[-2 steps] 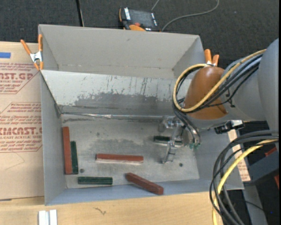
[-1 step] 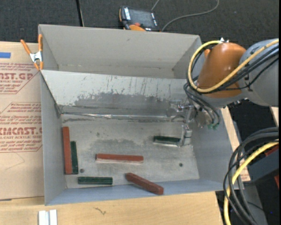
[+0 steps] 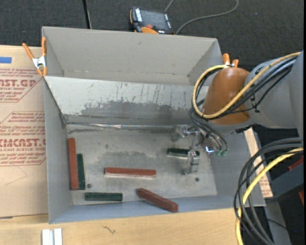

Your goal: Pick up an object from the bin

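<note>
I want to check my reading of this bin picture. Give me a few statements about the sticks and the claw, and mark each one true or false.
1. The middle red stick lies flat on the bin floor. True.
2. The claw is over the sticks at the left wall. False: it is in the right part of the bin, apart from them.
3. The left red stick and the left green stick lie side by side along the left wall. True.
4. The front green stick leans upright against the back wall. False: it lies flat near the front wall.
</note>
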`<state>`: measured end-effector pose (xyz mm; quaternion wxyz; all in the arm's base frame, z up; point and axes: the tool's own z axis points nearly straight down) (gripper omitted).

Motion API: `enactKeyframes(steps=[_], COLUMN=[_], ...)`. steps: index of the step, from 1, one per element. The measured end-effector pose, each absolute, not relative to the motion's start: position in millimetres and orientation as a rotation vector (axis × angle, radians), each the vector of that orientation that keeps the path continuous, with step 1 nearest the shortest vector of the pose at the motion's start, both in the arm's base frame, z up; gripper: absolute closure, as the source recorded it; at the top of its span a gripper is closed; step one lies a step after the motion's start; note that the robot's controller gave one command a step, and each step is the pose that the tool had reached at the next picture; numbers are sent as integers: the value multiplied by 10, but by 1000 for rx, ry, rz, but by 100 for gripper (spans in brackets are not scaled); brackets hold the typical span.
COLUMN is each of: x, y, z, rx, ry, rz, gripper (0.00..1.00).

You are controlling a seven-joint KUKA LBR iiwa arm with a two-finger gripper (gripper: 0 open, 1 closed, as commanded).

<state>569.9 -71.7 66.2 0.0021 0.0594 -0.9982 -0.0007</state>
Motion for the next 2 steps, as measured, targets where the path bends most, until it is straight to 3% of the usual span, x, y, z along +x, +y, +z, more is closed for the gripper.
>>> enactKeyframes(steps=[1,2], x=[5720,5742], y=[-723,-230], z=[697,2574], rx=[187,652], ry=[-3138,-3084], rz=[1,2], gripper=[100,100])
